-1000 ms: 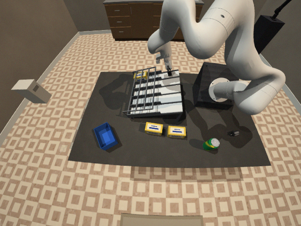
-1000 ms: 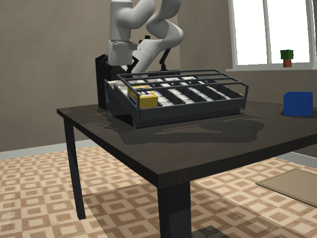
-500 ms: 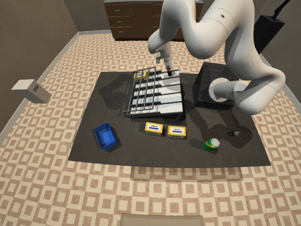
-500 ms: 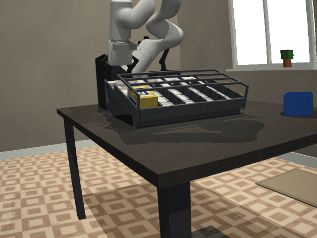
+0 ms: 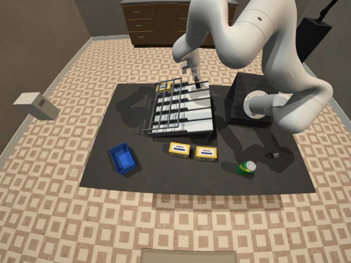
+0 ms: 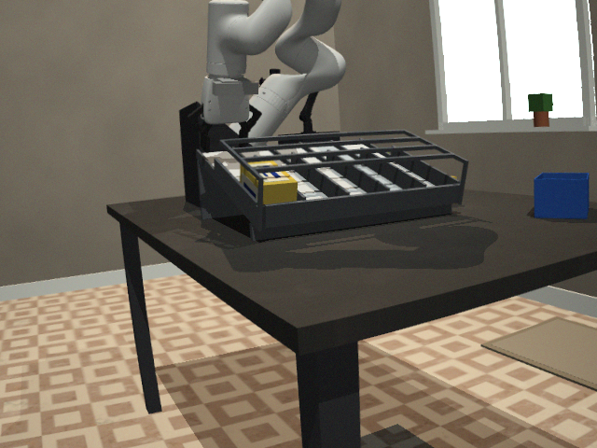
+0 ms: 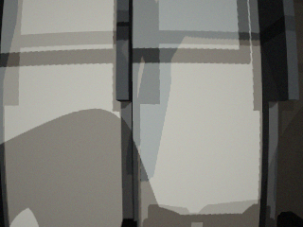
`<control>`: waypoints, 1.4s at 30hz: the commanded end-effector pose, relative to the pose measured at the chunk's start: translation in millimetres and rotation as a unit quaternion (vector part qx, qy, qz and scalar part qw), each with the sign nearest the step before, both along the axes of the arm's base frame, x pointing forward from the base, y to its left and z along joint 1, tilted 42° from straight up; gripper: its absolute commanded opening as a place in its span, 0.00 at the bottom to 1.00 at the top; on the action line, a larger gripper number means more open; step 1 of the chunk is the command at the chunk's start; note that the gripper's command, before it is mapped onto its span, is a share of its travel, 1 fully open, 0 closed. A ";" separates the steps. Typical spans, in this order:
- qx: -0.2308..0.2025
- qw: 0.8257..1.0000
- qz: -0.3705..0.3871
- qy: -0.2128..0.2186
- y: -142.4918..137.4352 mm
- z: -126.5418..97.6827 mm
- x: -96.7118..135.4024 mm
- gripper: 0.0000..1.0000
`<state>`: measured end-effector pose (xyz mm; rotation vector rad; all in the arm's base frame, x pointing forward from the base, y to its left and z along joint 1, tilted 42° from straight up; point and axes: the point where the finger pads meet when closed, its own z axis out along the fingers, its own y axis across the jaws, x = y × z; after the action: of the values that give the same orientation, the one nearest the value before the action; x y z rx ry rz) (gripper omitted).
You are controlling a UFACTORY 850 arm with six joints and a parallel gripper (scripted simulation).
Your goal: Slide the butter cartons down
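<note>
Our claw (image 5: pixel 197 83) hangs spread and empty over the shelf's (image 5: pixel 149 130) top end. 1 butter carton (image 5: pixel 164 87) rests at the stop; 2 cartons (image 5: pixel 179 149) (image 5: pixel 205 153) lie on the tabletop (image 5: pixel 181 178) beyond the shelf's opposite side.

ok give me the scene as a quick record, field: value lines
end effector: open, empty, above the upper end of the shelf's end lane
shelf: five sloped lanes, on the dark table
carton in shelf: one, at the bottom stop of the end lane
cartons on table: two, side by side, left one, right one
blue bin: near the table's corner
green can: standing upright
</note>
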<state>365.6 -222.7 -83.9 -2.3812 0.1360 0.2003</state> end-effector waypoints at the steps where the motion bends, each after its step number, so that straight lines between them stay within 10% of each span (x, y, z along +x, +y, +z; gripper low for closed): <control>1: -0.001 1.000 0.000 -0.001 -0.9 0.4 0.5 0.89; 42: -0.001 1.000 0.000 -0.001 -0.9 0.4 0.5 0.92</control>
<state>365.6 -222.7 -83.9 -2.3812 0.1360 0.2003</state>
